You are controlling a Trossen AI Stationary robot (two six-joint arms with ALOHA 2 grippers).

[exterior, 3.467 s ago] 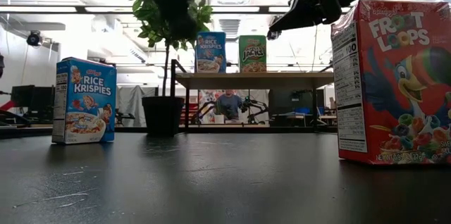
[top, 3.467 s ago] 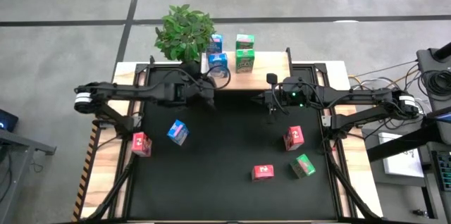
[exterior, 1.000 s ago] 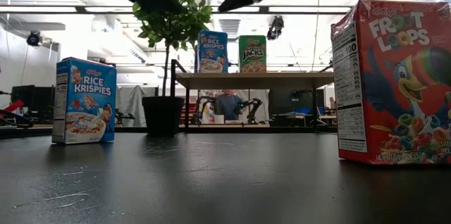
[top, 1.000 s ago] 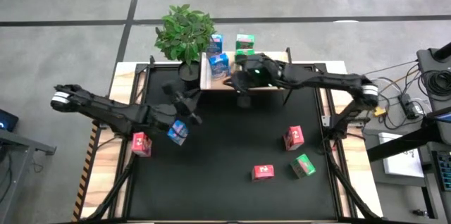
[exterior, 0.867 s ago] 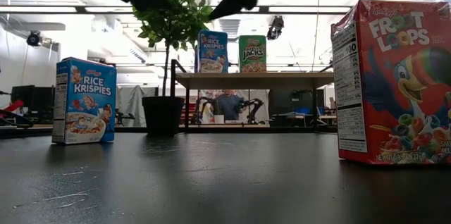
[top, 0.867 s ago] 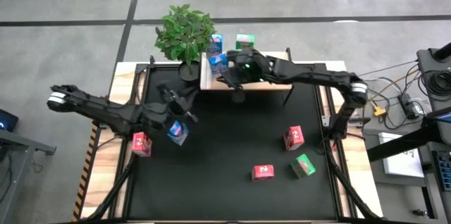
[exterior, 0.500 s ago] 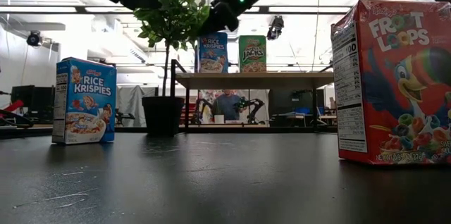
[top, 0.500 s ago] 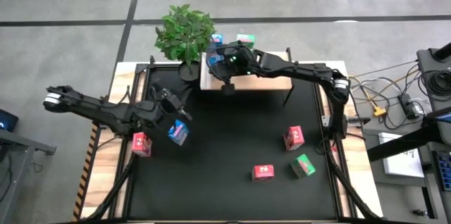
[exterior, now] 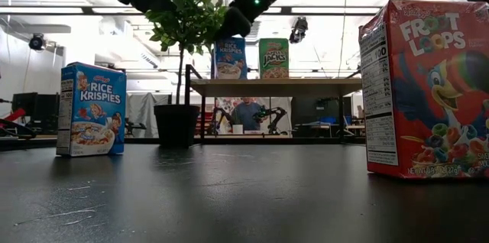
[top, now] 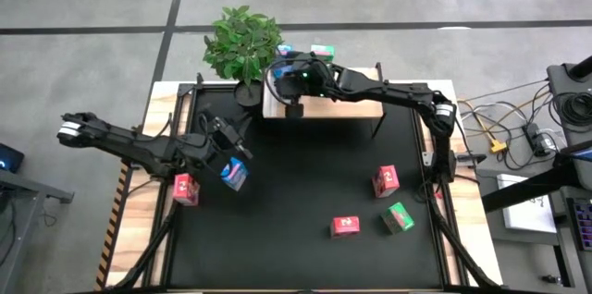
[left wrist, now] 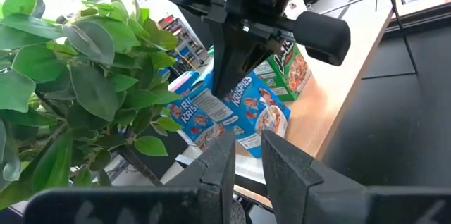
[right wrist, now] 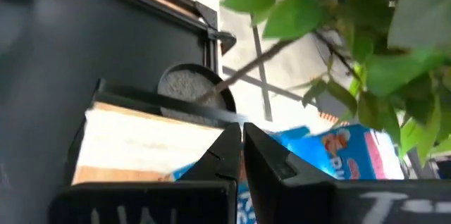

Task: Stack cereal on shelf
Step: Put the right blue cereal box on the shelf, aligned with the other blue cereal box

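Observation:
The light wooden shelf point(top: 347, 107) stands at the table's far edge beside the potted plant point(top: 242, 42). It carries blue cereal boxes point(left wrist: 257, 108) and green ones point(exterior: 273, 58). My right gripper point(top: 289, 91) is shut and points down over the shelf's left end, just above a blue box point(exterior: 228, 56). My left gripper point(top: 231, 141) is slightly open and empty, hovering over a blue box point(top: 233, 173) that stands on the black mat. Three red boxes point(top: 386, 180) point(top: 345, 226) point(top: 185, 188) and a green one point(top: 400, 217) also rest on the mat. My right gripper's shut fingers point(left wrist: 224, 86) come from above, pointing down at the top of the tilted blue box point(left wrist: 204, 115) on the shelf's left end. I cannot tell whether they touch it.
The plant's pot point(right wrist: 190, 86) sits close to the shelf's left end, and its leaves point(left wrist: 84, 62) hang near both grippers. The mat's middle point(top: 305, 183) lies bare. In the low view a red box point(exterior: 428, 90) and a blue box point(exterior: 92, 109) stand close to the camera.
My right gripper has travelled along the shelf toward the table's left and far edge, ending over the blue boxes by the plant. My left gripper has drawn back a little toward the table's left edge.

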